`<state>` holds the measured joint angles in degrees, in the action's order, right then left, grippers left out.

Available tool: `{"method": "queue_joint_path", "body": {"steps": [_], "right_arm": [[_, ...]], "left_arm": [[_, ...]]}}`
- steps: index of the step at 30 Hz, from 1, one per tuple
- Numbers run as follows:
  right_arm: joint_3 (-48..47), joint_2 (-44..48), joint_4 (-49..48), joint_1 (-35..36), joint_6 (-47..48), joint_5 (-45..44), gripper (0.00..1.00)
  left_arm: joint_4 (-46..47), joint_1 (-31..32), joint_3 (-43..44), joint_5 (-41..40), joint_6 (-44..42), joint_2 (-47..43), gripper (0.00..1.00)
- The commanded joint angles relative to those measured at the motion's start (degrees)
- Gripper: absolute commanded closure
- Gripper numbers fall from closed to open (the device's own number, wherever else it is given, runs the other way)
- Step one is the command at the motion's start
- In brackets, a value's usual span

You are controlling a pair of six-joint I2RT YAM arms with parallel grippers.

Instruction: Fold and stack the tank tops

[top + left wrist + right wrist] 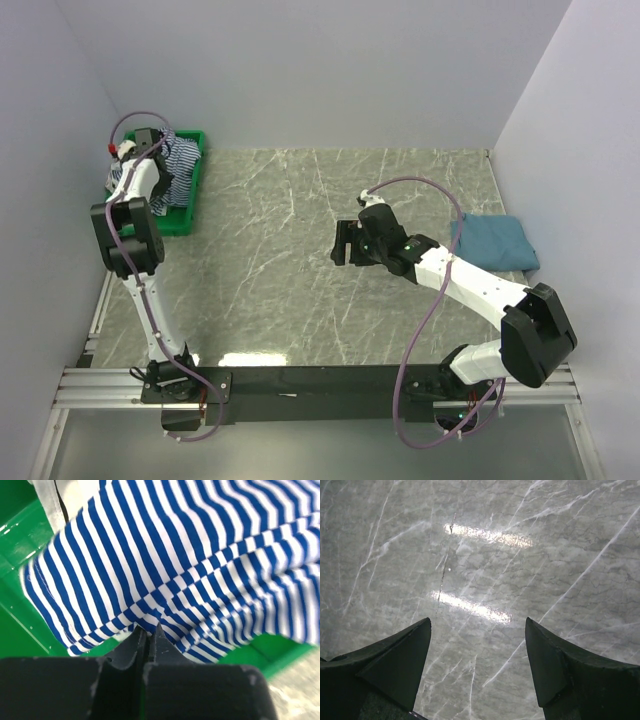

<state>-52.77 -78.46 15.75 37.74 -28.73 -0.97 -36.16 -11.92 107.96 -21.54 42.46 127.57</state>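
The thin blue-and-white striped tank top (190, 555) lies bunched in a green bin (183, 222) at the table's far left. My left gripper (148, 628) reaches down into the bin. Its jaws are pressed together on the lower edge of the striped cloth. From above the same striped tank top (182, 157) shows beside the left wrist. A teal-blue tank top (495, 243) lies folded flat at the right edge of the table. My right gripper (346, 243) hovers open over bare marble near the table's middle, its fingers (402, 655) wide apart with nothing between them.
The green bin's floor and wall (20, 545) surround the striped cloth. A white piece of cloth (47, 502) with a dark line sits behind it in the bin. Grey walls close in the table on the left, back and right.
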Motion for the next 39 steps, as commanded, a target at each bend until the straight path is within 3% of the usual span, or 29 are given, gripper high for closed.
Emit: {"method": "queue_joint_path", "body": {"steps": [1, 8, 14, 21, 26, 29, 34, 35, 36, 39], "right_arm": [[0.04, 2.08, -1.60, 0.32, 0.17, -1.14, 0.18], [-0.75, 1.64, -1.33, 0.41, 0.25, -2.10, 0.18], [-4.25, 1.64, 0.24, 0.15, 0.69, -3.24, 0.18], [-11.20, 3.22, 3.06, -0.99, 0.87, -5.88, 0.18], [-12.09, 6.90, 4.73, -2.14, 0.78, -9.30, 0.18], [-10.69, 9.81, 5.78, -3.63, 0.34, -11.68, 0.18], [-5.17, 15.34, 6.32, -8.02, -0.62, -12.83, 0.17], [-4.10, 16.22, 6.14, -8.38, -0.71, -12.57, 0.17], [-2.96, 17.45, 6.31, -8.55, -0.89, -12.39, 0.17], [1.35, 18.08, 6.66, -8.47, -2.03, -10.55, 0.17]], "left_arm": [[-0.31, 0.23, 3.22, 1.59, 0.17, -6.63, 1.00], [-1.45, 0.23, 9.97, 5.27, -0.70, -11.81, 1.00], [0.55, 2.16, 24.82, 13.53, -1.50, -13.66, 1.00], [17.41, 14.79, 29.05, 18.38, -2.46, -20.86, 0.99], [22.71, 22.37, 31.96, 23.36, -3.78, -21.40, 0.99], [25.08, 26.94, 24.17, 26.62, -3.00, -23.76, 0.99], [32.45, 37.66, -8.68, 19.80, -0.37, -34.65, 1.00], [34.91, 40.63, -14.39, 13.95, 3.64, -39.63, 0.99], [37.37, 42.06, -26.71, 11.54, 6.30, -42.20, 1.00], [37.30, 47.40, -46.96, 3.72, 20.44, -49.77, 0.99]]}}
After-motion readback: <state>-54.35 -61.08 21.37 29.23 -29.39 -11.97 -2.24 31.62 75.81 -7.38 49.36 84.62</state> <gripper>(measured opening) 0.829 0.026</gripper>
